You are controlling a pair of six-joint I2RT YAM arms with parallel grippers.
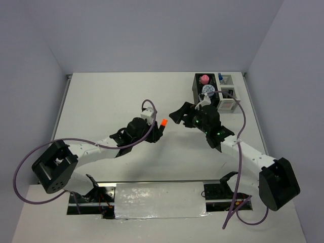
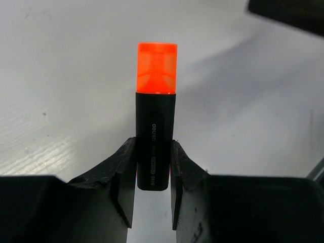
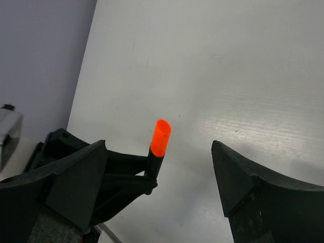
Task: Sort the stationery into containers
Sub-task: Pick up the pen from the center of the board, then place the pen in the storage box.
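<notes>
left gripper: clenched on the black marker, orange cap pointing to 2 o'clock, above table centre | right gripper: fingers spread wide, facing the cap, probably to take it over | containers: 1 o'clock corner, nearer the right gripper

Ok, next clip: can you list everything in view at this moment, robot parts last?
marker: 1, black with an orange cap, held above mid-table
black box: 1, black, far right of the table
white box: 1, white, slatted, adjoining the black box on the right
pink-topped item: 1, pink, in the black box, far end
blue roll: 1, blue and white, at the black box, nearer than the pink item
small blue item: 1, blue, far corner of the white box; too small to identify
table: 1, white
left gripper: 1, black, shut on the marker
right gripper: 1, black, open, facing the marker's cap
</notes>
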